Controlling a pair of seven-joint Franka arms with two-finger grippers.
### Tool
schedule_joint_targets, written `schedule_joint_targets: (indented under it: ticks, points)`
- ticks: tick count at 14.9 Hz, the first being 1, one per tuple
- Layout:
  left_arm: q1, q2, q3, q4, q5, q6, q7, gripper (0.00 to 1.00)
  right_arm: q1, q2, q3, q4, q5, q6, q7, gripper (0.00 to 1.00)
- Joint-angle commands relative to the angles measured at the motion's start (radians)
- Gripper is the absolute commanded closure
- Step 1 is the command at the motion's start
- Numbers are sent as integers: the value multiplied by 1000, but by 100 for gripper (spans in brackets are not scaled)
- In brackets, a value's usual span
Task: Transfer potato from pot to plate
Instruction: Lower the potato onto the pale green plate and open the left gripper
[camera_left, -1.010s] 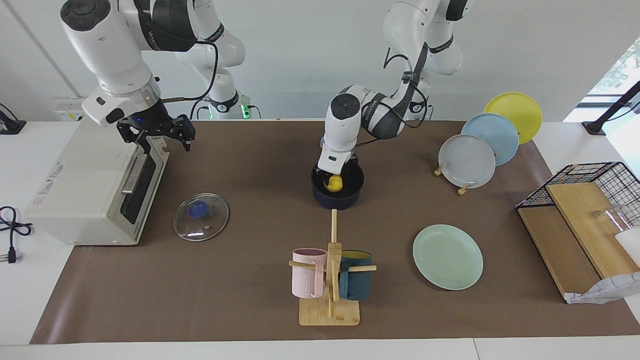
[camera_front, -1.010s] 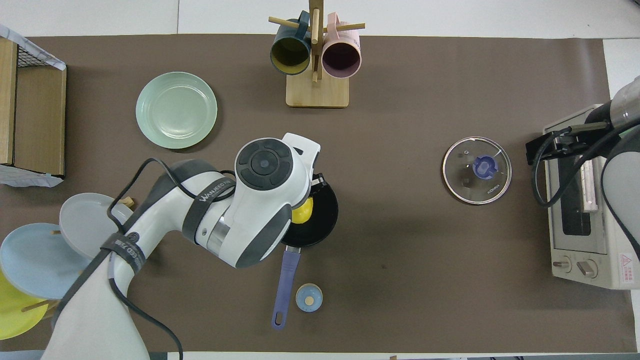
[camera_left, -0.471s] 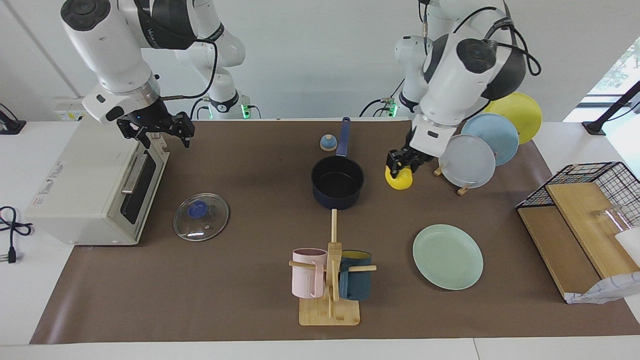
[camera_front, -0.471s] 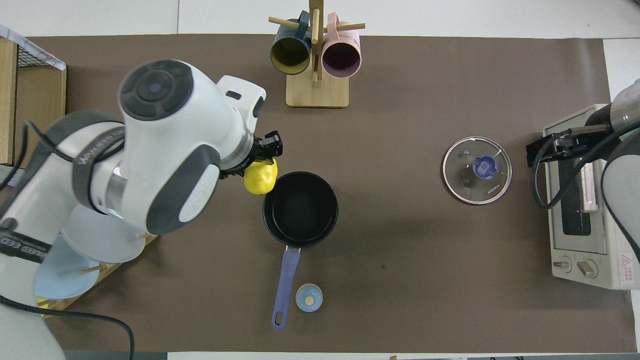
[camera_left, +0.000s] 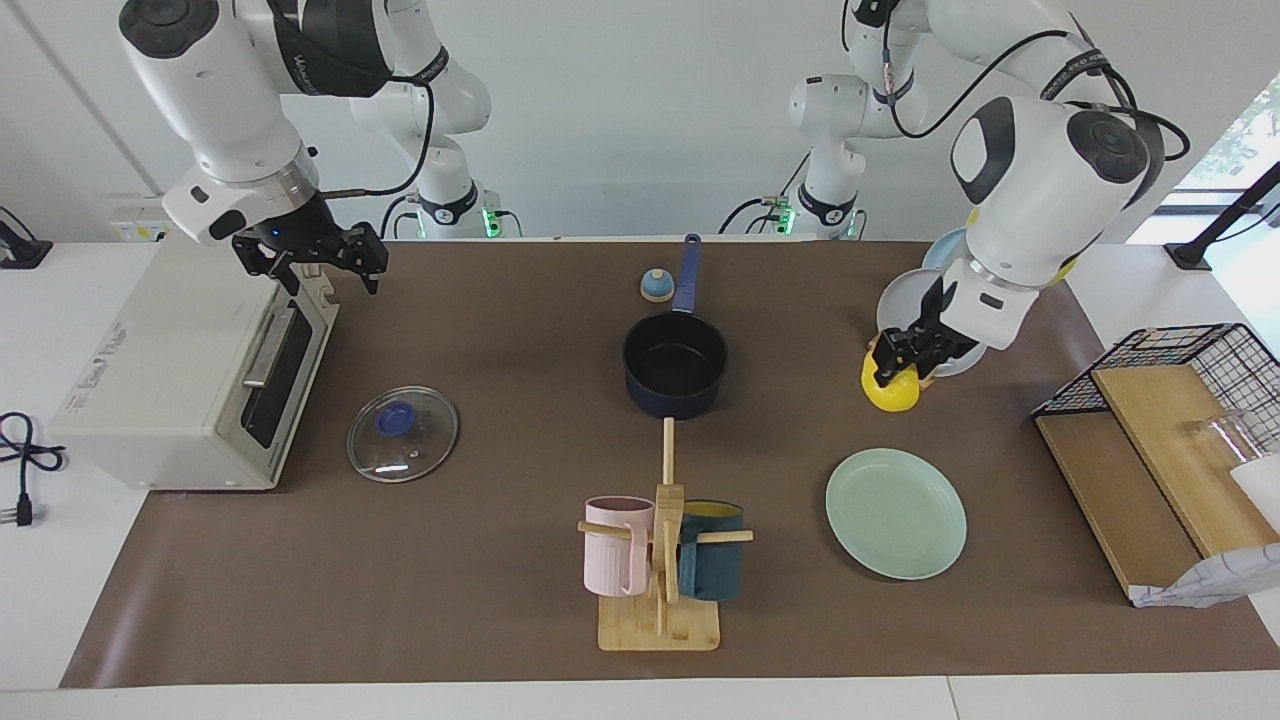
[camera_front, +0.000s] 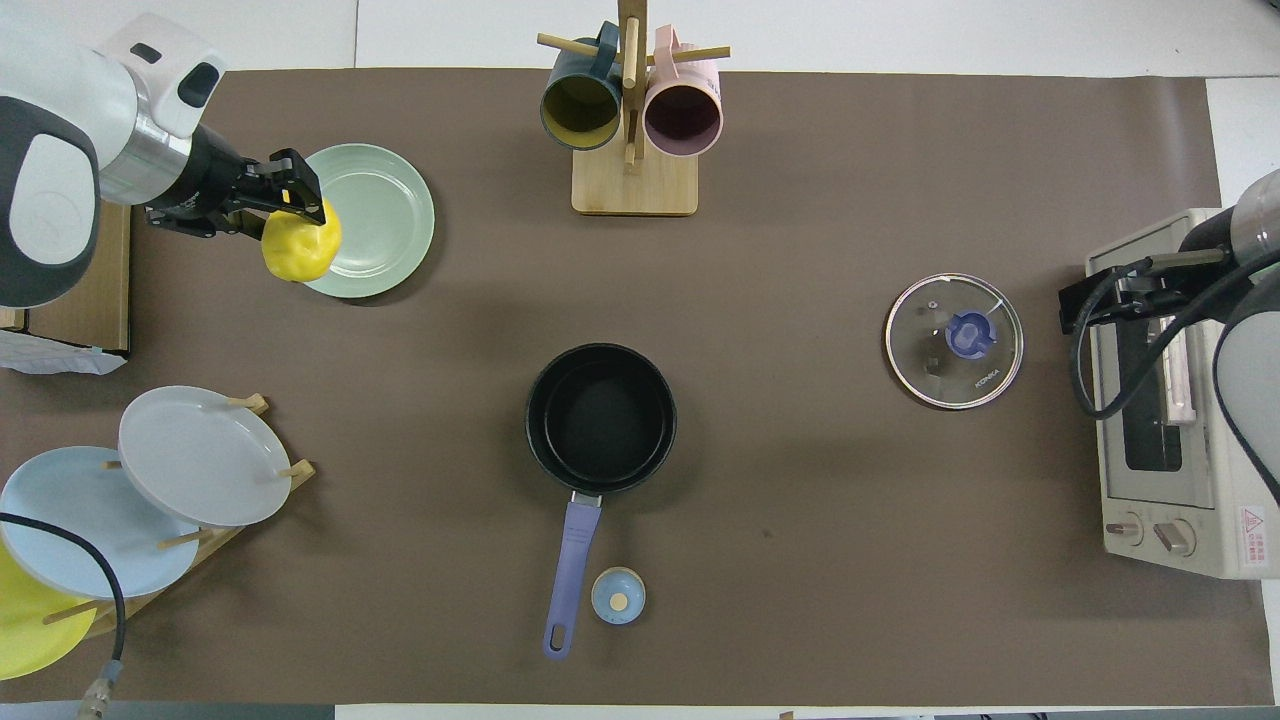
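The yellow potato (camera_left: 890, 390) (camera_front: 299, 251) hangs in my left gripper (camera_left: 895, 372) (camera_front: 297, 228), which is shut on it. It is up in the air over the mat between the plate rack and the mint-green plate (camera_left: 895, 512) (camera_front: 375, 220); in the overhead view it overlaps the plate's rim. The navy pot (camera_left: 675, 400) (camera_front: 600, 417) stands empty mid-table, its handle pointing toward the robots. My right gripper (camera_left: 330, 262) (camera_front: 1095, 298) waits open over the toaster oven.
A toaster oven (camera_left: 170, 380) (camera_front: 1170, 420) and a glass lid (camera_left: 402, 433) (camera_front: 954, 340) lie at the right arm's end. A mug stand (camera_left: 660, 560) (camera_front: 632, 120), a small blue knob (camera_left: 656, 286) (camera_front: 618, 595), a plate rack (camera_front: 200, 455) and a wire basket (camera_left: 1170, 400) are also there.
My left gripper lifted the potato out of the pot and carried it toward the left arm's end, up to the mint-green plate's rim. The right arm has barely moved.
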Motion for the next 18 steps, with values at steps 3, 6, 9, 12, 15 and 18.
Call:
schedule_joint_targets:
  ticks: [3,6,9,12,15,18]
  points:
    - [28,228,-3,153,-9,98,106,100,7,-23,-5,-24,2,0,19,0]
    - [51,290,-1,156,48,167,211,100,7,-23,-5,-23,2,3,21,0]
    - [39,302,-1,120,74,244,211,100,5,-23,-4,-24,4,23,19,0]
    - [35,294,-1,83,74,262,209,100,4,-23,-3,-24,8,25,19,0]
    - [34,267,0,3,77,323,214,100,-1,-24,-5,-26,8,22,18,0]
    - [34,262,0,6,79,314,214,0,1,-23,-10,-29,8,31,15,0]
